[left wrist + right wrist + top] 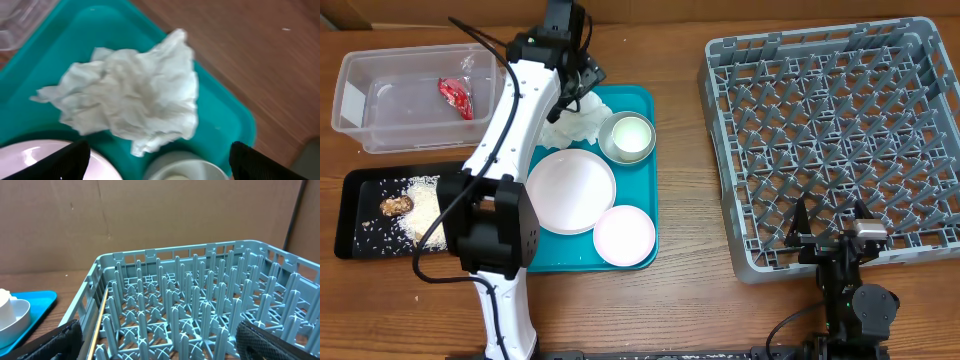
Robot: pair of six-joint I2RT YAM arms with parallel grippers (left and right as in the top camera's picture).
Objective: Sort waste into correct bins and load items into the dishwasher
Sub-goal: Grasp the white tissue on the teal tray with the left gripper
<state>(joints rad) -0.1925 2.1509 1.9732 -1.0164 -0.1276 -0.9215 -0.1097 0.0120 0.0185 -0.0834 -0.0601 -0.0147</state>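
Note:
A crumpled white napkin (pixel 575 125) lies at the back of the teal tray (pixel 642 100); it lies in the middle of the left wrist view (pixel 135 95). My left gripper (pixel 582 85) hovers just above it, open and empty (pixel 160 167). On the tray are a metal bowl (pixel 627 137), a large white plate (pixel 570 190) and a small pink plate (pixel 624 235). The grey dish rack (pixel 840 130) stands at the right. My right gripper (pixel 830 222) is open and empty at the rack's front edge (pixel 160 340).
A clear bin (pixel 360 100) at the back left holds a red wrapper (pixel 455 97). A black tray (pixel 350 215) holds rice and a food scrap (pixel 395 205). A thin wooden stick (pixel 97 320) lies along the rack's left side.

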